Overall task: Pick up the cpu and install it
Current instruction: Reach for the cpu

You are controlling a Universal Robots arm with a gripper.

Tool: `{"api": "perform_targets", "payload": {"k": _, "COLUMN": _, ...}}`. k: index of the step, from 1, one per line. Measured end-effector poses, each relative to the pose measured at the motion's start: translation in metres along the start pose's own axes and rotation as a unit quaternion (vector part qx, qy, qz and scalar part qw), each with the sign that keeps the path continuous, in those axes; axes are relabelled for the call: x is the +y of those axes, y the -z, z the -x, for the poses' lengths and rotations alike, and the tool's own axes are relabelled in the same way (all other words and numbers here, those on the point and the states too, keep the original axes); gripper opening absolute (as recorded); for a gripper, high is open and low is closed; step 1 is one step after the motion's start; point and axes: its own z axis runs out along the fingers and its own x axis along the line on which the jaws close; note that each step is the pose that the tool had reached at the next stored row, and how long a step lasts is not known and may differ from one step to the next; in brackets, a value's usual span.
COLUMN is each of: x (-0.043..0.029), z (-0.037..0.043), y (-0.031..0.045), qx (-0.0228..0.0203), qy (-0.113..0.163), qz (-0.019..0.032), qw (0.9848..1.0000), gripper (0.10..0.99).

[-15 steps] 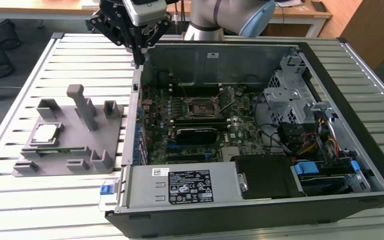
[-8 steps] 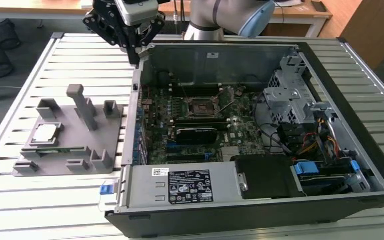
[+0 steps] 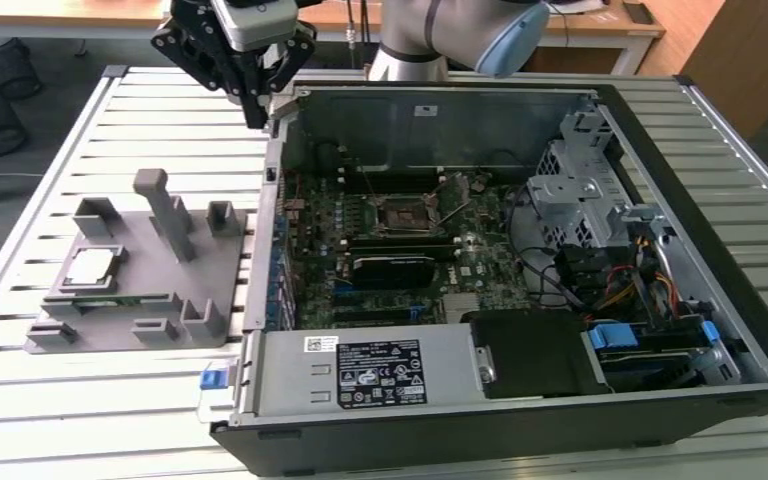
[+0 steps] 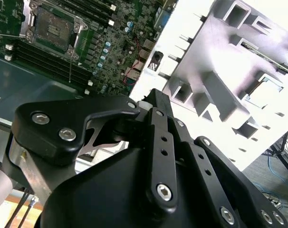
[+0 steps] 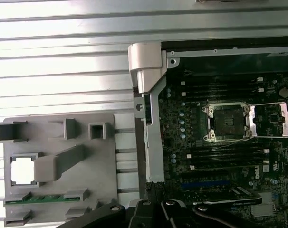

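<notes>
Plainly, the cpu (image 3: pixel 92 266) is square, flat, shiny silver.

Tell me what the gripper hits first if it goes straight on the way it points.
Probably the case wall on the exterior view's left: the gripper points down almost right over its top edge. Depth is unclear; it could instead pass just outside and reach the table.

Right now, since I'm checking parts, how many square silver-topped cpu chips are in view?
1. The small square silver-topped cpu sits in a recess of the grey plastic fixture, at the exterior view's left of the open black computer case.
</notes>
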Motion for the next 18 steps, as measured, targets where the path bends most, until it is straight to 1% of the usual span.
{"api": "perform_targets", "payload": {"k": 10, "x": 0.0008, "z": -0.0135, "y": -0.0004, "qx": 0.0000, "qy": 0.000, "qz": 0.0000, "qw": 1.0000, "gripper": 0.106}}
{"api": "perform_targets", "payload": {"k": 18, "x": 0.0013, "z": -0.0261, "y": -0.0007, "qx": 0.0000, "qy": 0.000, "qz": 0.0000, "qw": 1.0000, "gripper": 0.106}}
